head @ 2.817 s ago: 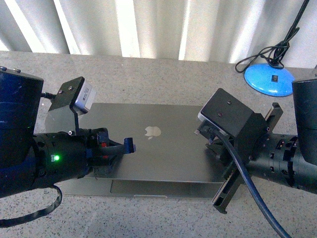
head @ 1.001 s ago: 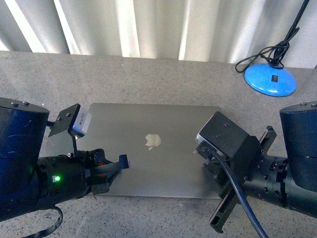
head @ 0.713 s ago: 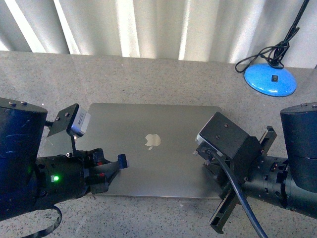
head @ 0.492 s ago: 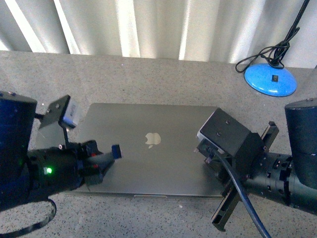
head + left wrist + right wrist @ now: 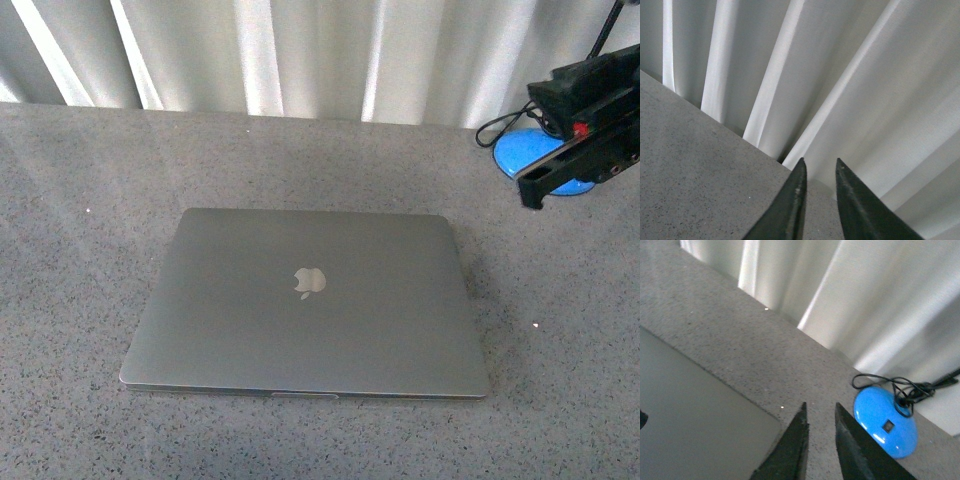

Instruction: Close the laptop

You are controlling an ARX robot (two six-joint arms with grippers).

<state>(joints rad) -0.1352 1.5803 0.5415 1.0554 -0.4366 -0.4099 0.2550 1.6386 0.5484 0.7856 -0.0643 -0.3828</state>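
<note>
In the front view the laptop lies shut and flat in the middle of the grey table, lid up with the pale logo showing. Half a second ago both arms hung low over its near corners; now the left arm is gone from this view and the right arm has lifted up and away to the far right, in front of the blue lamp base.

In the left wrist view the left gripper points at the white curtain above the table's far edge, its tips a narrow gap apart with nothing between them.

In the right wrist view the right gripper hangs over bare table, tips likewise narrowly parted and empty, the laptop's corner to one side and the lamp base with its black cord to the other.
</note>
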